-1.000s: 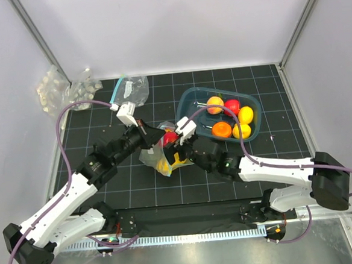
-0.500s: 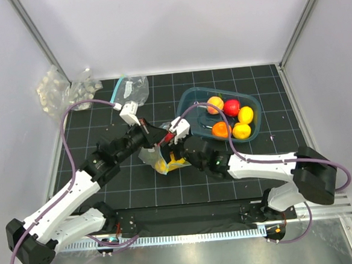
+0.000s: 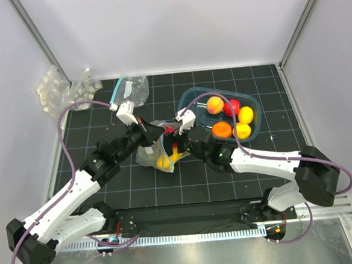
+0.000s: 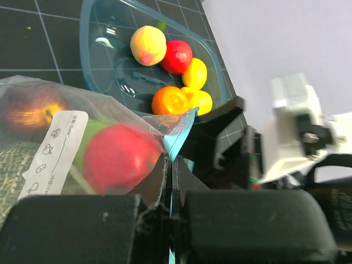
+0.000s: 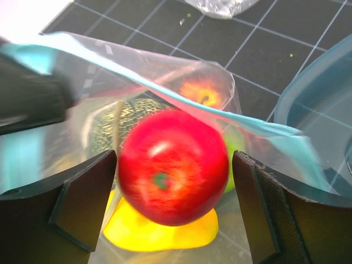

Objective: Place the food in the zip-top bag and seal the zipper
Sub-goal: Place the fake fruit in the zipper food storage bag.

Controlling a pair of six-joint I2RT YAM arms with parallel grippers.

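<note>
**Red ball at the bag's mouth**

The bag (image 3: 155,153) lies on the mat between the two arms. The left gripper (image 4: 170,165) is clamped on the bag's zipper (image 4: 180,132), with that edge of the mouth raised. The right gripper (image 5: 173,184) stands at the mouth, its fingers spread wide, with a red ball (image 5: 173,173) between them (a thin gap shows on each side, so it has no grip). Inside the bag are a melon (image 5: 104,129), a lemon (image 5: 165,234) and an orange-red fruit (image 5: 201,93). To the right of the bag in the top view, a teal tub (image 3: 189,99) holds five more fruits.
</note>
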